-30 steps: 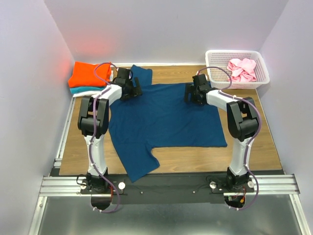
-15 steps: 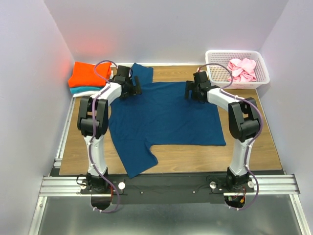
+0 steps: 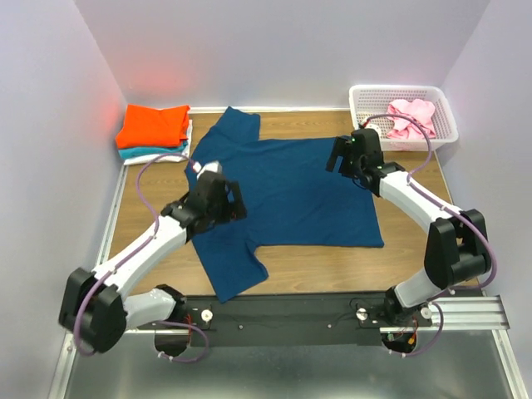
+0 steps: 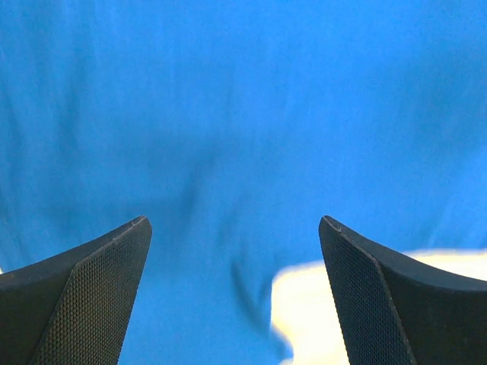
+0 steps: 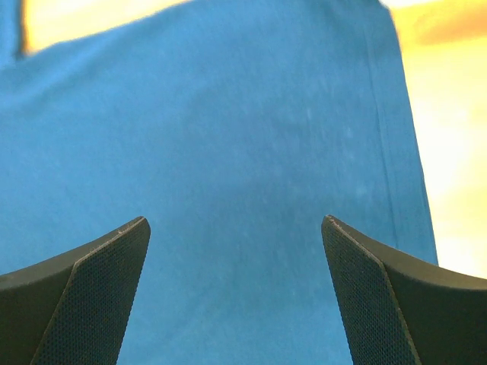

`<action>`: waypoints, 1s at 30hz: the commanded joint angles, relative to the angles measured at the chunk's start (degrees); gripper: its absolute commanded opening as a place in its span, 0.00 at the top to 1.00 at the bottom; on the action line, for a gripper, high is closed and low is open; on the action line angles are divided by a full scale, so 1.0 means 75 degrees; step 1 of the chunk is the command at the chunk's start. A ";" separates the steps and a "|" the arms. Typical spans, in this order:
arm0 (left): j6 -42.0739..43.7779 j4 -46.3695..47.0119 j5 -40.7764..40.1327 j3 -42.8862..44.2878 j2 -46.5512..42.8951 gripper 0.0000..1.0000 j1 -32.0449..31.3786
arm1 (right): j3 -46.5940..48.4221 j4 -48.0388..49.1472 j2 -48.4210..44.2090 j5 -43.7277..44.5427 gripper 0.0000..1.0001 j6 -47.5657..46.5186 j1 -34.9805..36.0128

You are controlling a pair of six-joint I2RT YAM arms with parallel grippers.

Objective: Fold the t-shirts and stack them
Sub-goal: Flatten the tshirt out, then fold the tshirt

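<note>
A dark navy-blue t-shirt (image 3: 287, 191) lies spread flat on the wooden table, one sleeve toward the back, the other toward the front left. My left gripper (image 3: 234, 204) hovers open over its left side near the armpit; in the left wrist view blue cloth (image 4: 243, 114) and a patch of table show between the fingers (image 4: 99, 281). My right gripper (image 3: 339, 158) hangs open over the shirt's far right part (image 5: 213, 137), nothing held. Folded orange (image 3: 154, 125) and teal (image 3: 143, 153) t-shirts are stacked at the back left. A pink t-shirt (image 3: 411, 116) lies crumpled in the basket.
The white lattice basket (image 3: 399, 89) stands at the back right corner. Bare wood (image 3: 416, 249) shows right of and in front of the shirt. Walls close in on the left, back and right. A metal rail (image 3: 283, 312) runs along the near edge.
The left gripper has left the shirt's far edge. The left arm swung back toward the near left and now reaches over the shirt's left side. The right gripper shifted slightly right and nearer.
</note>
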 commanded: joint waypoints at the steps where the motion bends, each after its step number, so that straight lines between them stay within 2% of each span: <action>1: -0.1801 -0.2010 -0.0743 -0.0888 -0.0876 0.02 -0.0713 | -0.0410 -0.0101 -0.0222 0.0010 0.00 0.0406 0.0017; 7: -0.3668 -0.3340 -0.0521 -0.1382 -0.2212 0.02 -0.2340 | -0.0493 -0.0101 -0.0328 0.0149 0.00 0.0348 0.0017; 9: -0.4218 -0.3294 -0.0311 -0.1616 -0.2308 0.02 -0.2740 | -0.0493 -0.0101 -0.0270 0.0161 0.00 0.0336 0.0017; 11: -0.4384 -0.3352 -0.0193 -0.1757 -0.1878 0.01 -0.3140 | -0.0493 -0.0101 -0.0188 0.0161 0.00 0.0289 0.0017; 16: -0.4760 -0.3668 -0.0251 -0.1535 -0.0997 0.02 -0.3667 | -0.0481 -0.0101 -0.0105 0.0185 0.00 0.0242 0.0017; 21: -0.5239 -0.3704 -0.0193 -0.1710 -0.1054 0.09 -0.4113 | -0.0493 -0.0089 -0.0058 0.0255 0.00 0.0172 0.0017; 26: -0.5417 -0.3774 -0.0228 -0.1664 -0.0739 0.12 -0.4324 | -0.0551 -0.0100 -0.0117 0.0255 0.00 0.0184 0.0017; 28: -0.5346 -0.3739 -0.0240 -0.1582 -0.0492 0.15 -0.4336 | -0.0575 -0.0101 -0.0129 0.0267 0.00 0.0184 0.0006; 30: -0.5171 -0.3062 0.0028 -0.1674 -0.0410 0.17 -0.4336 | -0.0563 -0.0101 -0.0117 0.0255 0.00 0.0184 0.0006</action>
